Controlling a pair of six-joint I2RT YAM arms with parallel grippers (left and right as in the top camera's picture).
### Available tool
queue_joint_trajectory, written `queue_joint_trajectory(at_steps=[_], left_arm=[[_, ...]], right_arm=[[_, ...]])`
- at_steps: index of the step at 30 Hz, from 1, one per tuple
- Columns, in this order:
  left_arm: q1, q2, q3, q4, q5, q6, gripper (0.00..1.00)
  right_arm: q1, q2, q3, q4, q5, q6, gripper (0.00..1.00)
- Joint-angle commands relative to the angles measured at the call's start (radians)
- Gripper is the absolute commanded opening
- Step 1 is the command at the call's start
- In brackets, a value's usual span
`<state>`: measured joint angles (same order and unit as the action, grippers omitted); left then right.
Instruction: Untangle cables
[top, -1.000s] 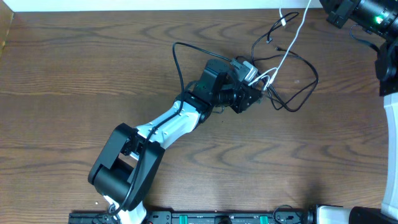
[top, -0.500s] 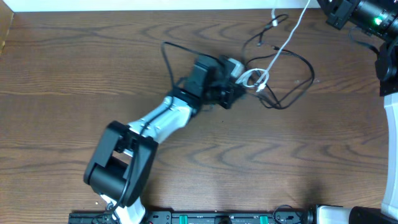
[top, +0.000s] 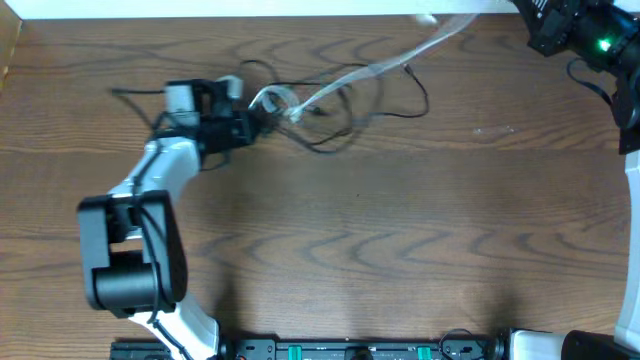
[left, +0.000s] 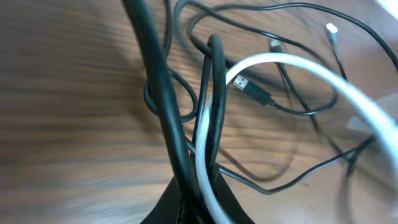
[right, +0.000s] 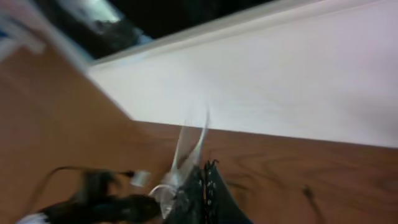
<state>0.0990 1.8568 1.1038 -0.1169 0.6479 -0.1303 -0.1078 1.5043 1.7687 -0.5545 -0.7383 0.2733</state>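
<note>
At the far left of the wooden table (top: 420, 260): the left gripper (top: 247, 122), closed tight on a bunch of cables (top: 300, 110). Seen from the left wrist, pinched there together: a white cable (left: 298, 68) and at least two black cables (left: 208, 93), all coming up out of the shut fingertips. Beyond them, more black loops lying on the wood and crossing over each other, with a small dark plug (left: 252, 90) under the white arc and a small pale plug (left: 331, 28) at the far right. Cannot tell exactly which black cord passes over which.

From the bunch toward the far right corner: the white cable drawn out in one long line above the table, blurred, up to the far edge near the right arm (top: 585, 30). Black loops spread just right of the left gripper, between it and the middle of the far side.

At the right wrist: the right gripper (right: 208, 171) closed too, with blurred white strands rising from just beside its fingertips, but empty, the white cable loose beyond them. Very blurred picture there; only a pale wall (right: 280, 81) clear behind the table edge.
</note>
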Motion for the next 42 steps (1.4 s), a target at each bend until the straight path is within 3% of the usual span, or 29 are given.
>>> queue_joint_trajectory(at_steps=[1,6,10,18,21,23,25,28,35,39,42], left_arm=[[0.080,-0.036,0.002,-0.024,-0.012,0.014,0.07],[0.157,-0.039,0.002,-0.029,-0.020,0.066,0.07],[0.162,-0.039,0.002,-0.061,-0.015,0.066,0.08],[0.045,-0.039,0.002,-0.050,0.127,0.097,0.08],[-0.014,-0.039,0.002,-0.003,0.195,0.097,0.07],[-0.047,-0.040,0.002,0.054,0.272,0.097,0.08],[-0.067,-0.043,0.002,0.122,0.364,0.096,0.07],[-0.090,-0.051,0.002,0.250,0.519,0.069,0.07],[-0.167,-0.079,0.002,0.460,0.602,-0.068,0.08],[-0.225,-0.081,0.002,0.502,0.601,-0.067,0.07],[-0.259,-0.081,0.002,0.508,0.601,-0.067,0.08]], right_arm=[[-0.013,-0.007,0.019,-0.040,0.154,-0.105,0.01],[-0.037,0.001,0.019,-0.103,0.330,-0.177,0.01],[-0.061,0.012,0.019,-0.172,0.328,-0.213,0.01],[-0.036,0.089,0.017,-0.270,0.103,-0.366,0.02],[-0.019,0.136,0.017,-0.294,-0.049,-0.464,0.21],[-0.007,0.171,0.017,-0.310,-0.158,-0.519,0.25],[0.004,0.209,0.017,-0.314,-0.259,-0.542,0.40],[0.025,0.264,0.017,-0.314,-0.364,-0.544,0.52],[0.126,0.381,0.017,-0.311,-0.462,-0.586,0.53],[0.182,0.398,0.017,-0.296,-0.448,-0.585,0.59],[0.210,0.398,0.017,-0.272,-0.439,-0.577,0.69]])
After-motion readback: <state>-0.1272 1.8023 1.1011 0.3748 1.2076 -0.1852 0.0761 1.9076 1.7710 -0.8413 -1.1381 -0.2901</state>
